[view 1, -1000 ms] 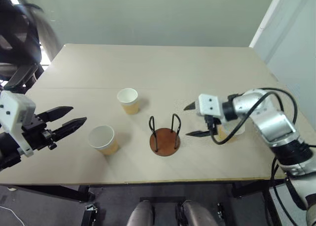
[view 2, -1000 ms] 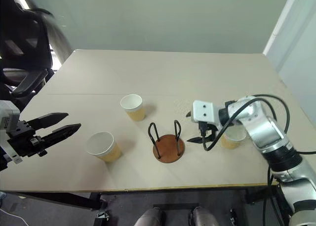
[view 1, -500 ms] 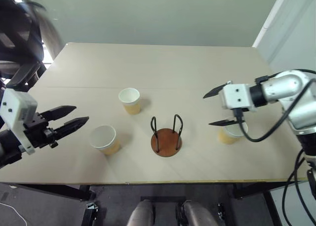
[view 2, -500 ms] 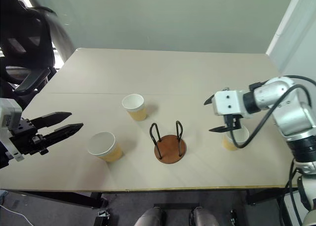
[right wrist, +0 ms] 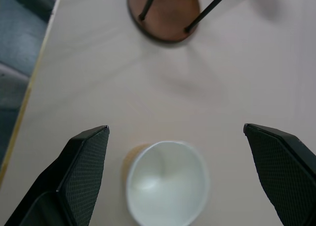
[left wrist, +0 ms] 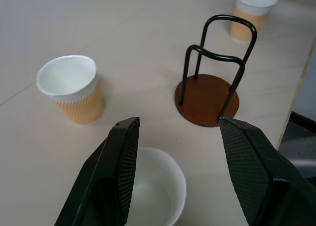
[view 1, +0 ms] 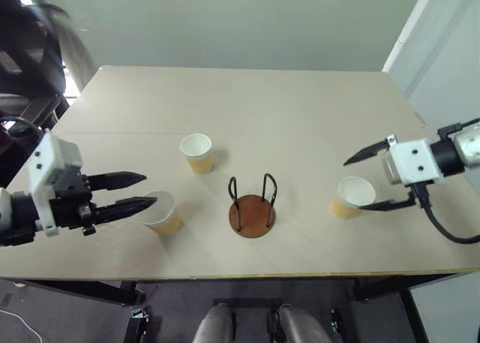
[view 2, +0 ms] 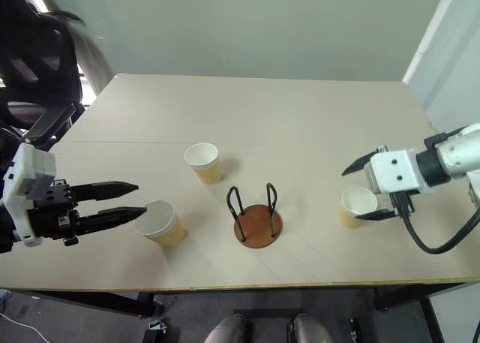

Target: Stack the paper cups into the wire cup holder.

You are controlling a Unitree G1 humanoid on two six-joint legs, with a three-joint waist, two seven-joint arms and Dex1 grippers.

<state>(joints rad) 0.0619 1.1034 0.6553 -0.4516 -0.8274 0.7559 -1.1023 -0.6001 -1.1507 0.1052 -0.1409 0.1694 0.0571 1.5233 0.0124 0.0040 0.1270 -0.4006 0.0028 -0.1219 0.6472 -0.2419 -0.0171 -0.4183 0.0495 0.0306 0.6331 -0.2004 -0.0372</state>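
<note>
The left arm reaches in from the surface's [view 1: 247, 103] 9 o'clock edge, held nearly level. Its left end effector [view 1: 147, 191] points toward 3 o'clock, its two black fingers [left wrist: 123, 157] parted with nothing between them. The nearest paper cup [view 1: 160, 212] stands upright right at the fingertips, with the lower finger crossing in front of its rim; whether that finger touches the cup cannot be told.

The right arm comes in from the 3 o'clock edge. The right end effector [view 1: 363, 184] points toward 9 o'clock with its fingers spread wide and holds nothing. A second paper cup [view 1: 350, 197] stands upright between the two spread fingers, apart from both.

The wire cup holder [view 1: 252, 205] stands at the middle of the surface, between the two near cups. Its brown disc base and black wire loops are upright, and no cup sits in it.

Farther back, at about 11 o'clock from the holder, the third paper cup [view 1: 196, 153] stands upright, well apart from both end effectors.

No writing or label can be read on any cup.
</note>
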